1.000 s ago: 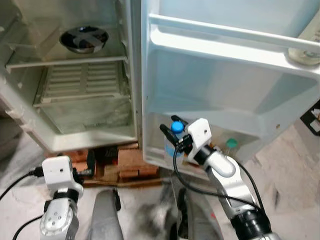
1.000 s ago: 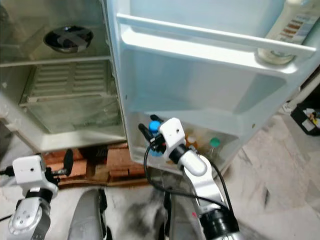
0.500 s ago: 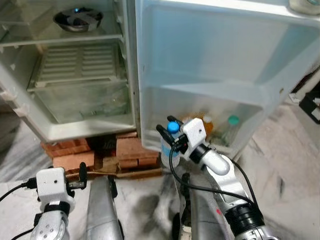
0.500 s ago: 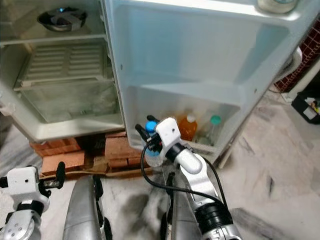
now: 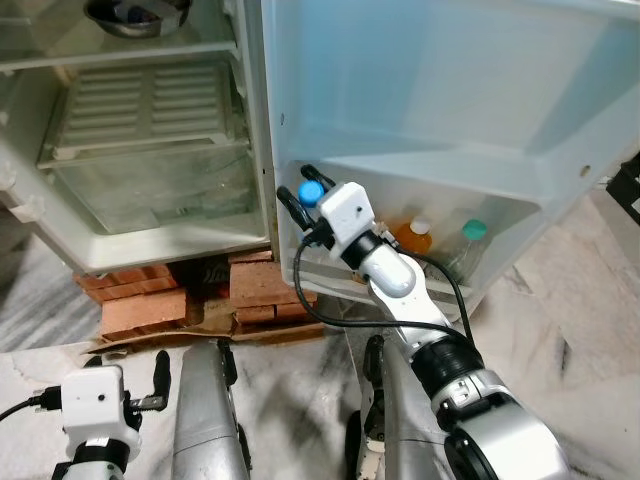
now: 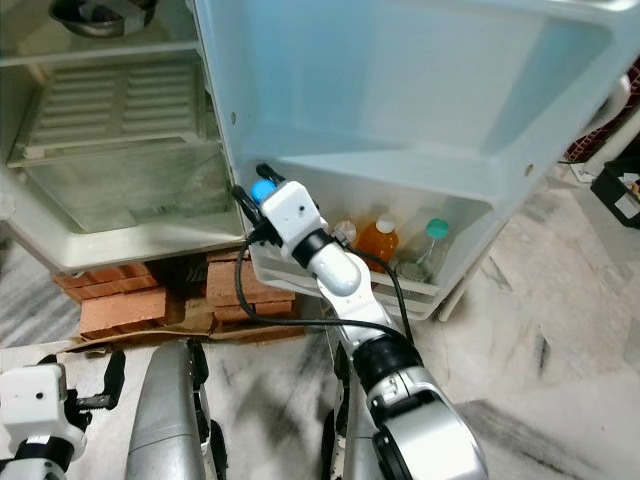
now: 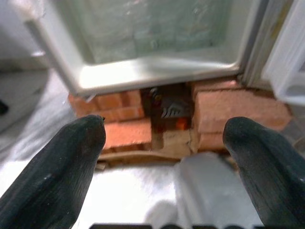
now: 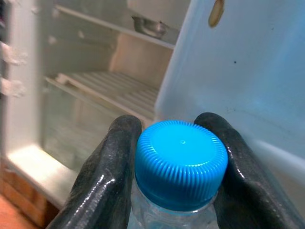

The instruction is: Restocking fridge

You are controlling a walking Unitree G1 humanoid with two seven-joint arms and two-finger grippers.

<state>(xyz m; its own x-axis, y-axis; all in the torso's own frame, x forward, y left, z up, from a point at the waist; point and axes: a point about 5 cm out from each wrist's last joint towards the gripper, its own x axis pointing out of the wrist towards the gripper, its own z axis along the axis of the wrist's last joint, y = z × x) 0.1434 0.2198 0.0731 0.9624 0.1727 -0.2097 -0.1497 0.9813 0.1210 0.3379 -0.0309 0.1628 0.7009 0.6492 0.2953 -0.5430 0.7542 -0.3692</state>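
The bottle (image 8: 178, 171), clear with a blue cap (image 5: 311, 192), sits pinched by the neck in the right claw (image 5: 302, 196), whose two black fingers (image 8: 107, 176) press against the cap from either side. The claw holds it at the near end of the door's bottom shelf (image 5: 470, 290), just beside the hinge edge of the open fridge door (image 5: 440, 90); the bottle's body is hidden behind the claw's white housing, so whether its base rests on the shelf cannot be told. Further along that shelf stand an orange bottle (image 5: 414, 237) with a white cap and a clear bottle (image 5: 468, 243) with a green cap, both partly masked by the shelf wall and the right arm; a small pale cap between arm and orange bottle is too covered to identify. The left claw (image 7: 164, 143) hangs low over the floor (image 5: 590, 330), fingers (image 7: 52, 176) spread wide and holding nothing, facing the bricks (image 7: 224, 107) under the fridge. Inside the fridge (image 5: 60, 240) are a slatted shelf (image 5: 140, 110) above a clear drawer (image 5: 170, 195), and a metal bowl (image 5: 138, 14) on the upper shelf, cut off by the frame's top edge. A dark object in the gap between the bricks is too blurred to make out.
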